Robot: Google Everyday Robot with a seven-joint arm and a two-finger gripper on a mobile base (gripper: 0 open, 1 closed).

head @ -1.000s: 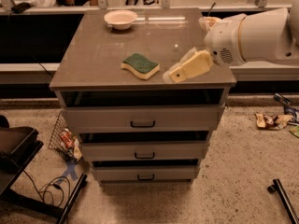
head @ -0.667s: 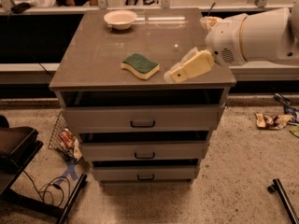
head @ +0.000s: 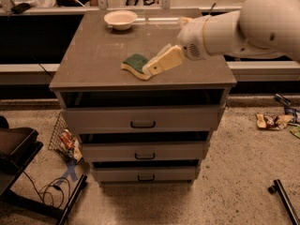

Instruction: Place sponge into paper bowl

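The sponge (head: 135, 63), dark green on top with pale yellow foam below, lies near the front middle of the grey cabinet top (head: 93, 55). My gripper (head: 150, 69) reaches in from the right on the white arm (head: 234, 29). Its cream tip is at the sponge's right end and overlaps it in this view. I cannot tell whether it touches the sponge. The off-white paper bowl (head: 120, 19) stands empty at the back left of the cabinet top, well beyond the sponge.
The cabinet has three drawers (head: 143, 124) below the top. A rail and counter run behind it. A wire basket (head: 63, 139), cables and a black stand are on the floor at left. Litter (head: 272, 121) lies on the floor at right.
My gripper and arm have moved left across the cabinet top, from a gap beside the sponge to its right end. The sponge and the bowl have not moved.
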